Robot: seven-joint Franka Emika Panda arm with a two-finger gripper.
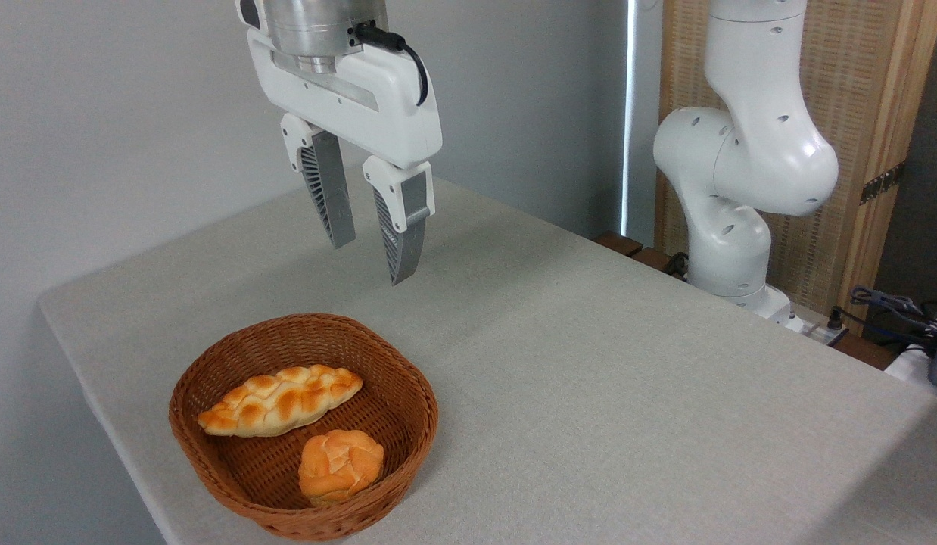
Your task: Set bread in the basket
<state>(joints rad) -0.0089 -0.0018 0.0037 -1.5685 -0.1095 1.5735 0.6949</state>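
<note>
The bread [340, 466], a small round orange-golden bun with a cracked top, lies inside the brown wicker basket [408, 393] near its front wall. The basket stands on the table at the lower left. My gripper [371, 263] hangs in the air above and behind the basket, a little to its right. Its two grey ribbed fingers [403, 231] point down and stand apart, with nothing between them. The gripper is well clear of the bun and of the basket rim.
A long braided loaf [281, 400] with browned patches lies in the basket behind the bun. The grey cloth-covered table [605, 393] stretches to the right. The arm's white base [729, 219] stands at the back right, with cables [900, 314] beside it.
</note>
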